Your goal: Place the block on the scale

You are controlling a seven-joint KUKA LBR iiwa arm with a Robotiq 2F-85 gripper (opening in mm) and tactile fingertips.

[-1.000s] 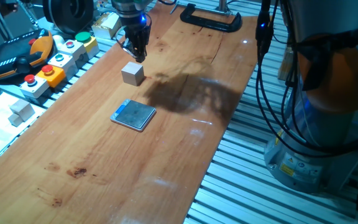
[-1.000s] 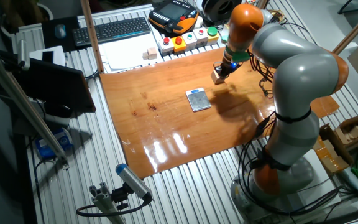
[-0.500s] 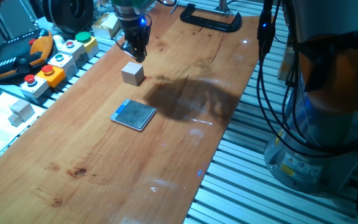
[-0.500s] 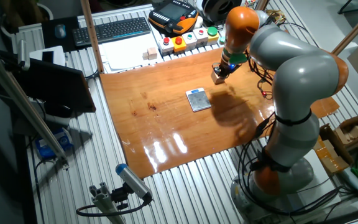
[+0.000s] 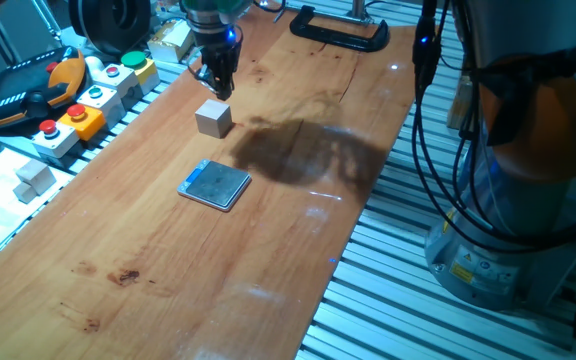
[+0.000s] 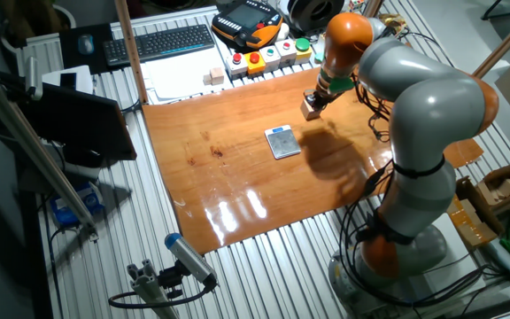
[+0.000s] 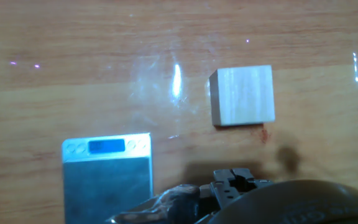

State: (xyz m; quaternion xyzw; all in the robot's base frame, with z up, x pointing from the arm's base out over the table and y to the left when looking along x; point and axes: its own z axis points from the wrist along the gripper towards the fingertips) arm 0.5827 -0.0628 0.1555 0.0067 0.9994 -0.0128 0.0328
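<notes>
Item 1, block [image 5: 213,118]: pale wooden cube with plain faces, resting flat on the wooden table [image 5: 298,210], held by nothing. It also shows in the other fixed view [image 6: 310,108] and in the hand view [image 7: 242,95], where the grain of its top face is clear.

Item 2, scale [image 5: 215,185]: thin square device with a grey-blue plate and a silvery rim, flat on the table, near the block but apart from it, with bare wood between them. The hand view shows its blue display strip [image 7: 106,146] along one edge.

Item 3, gripper [image 5: 218,84]: dark, pointing down, hovering high up on the robot-base side of the block, its tips above the table and clear of the cube. The fingers look close together and carry nothing, but whether they are fully closed cannot be told. In the hand view only a dark part of the hand fills the lower edge.

Item 4, button boxes [image 5: 93,95]: a row with red, orange and green buttons along the table edge.

Item 5, whitish cube [image 5: 35,178]: off the wooden top, well apart from the block.

Item 6, black clamp [image 5: 338,30]: at the far end of the table.
</notes>
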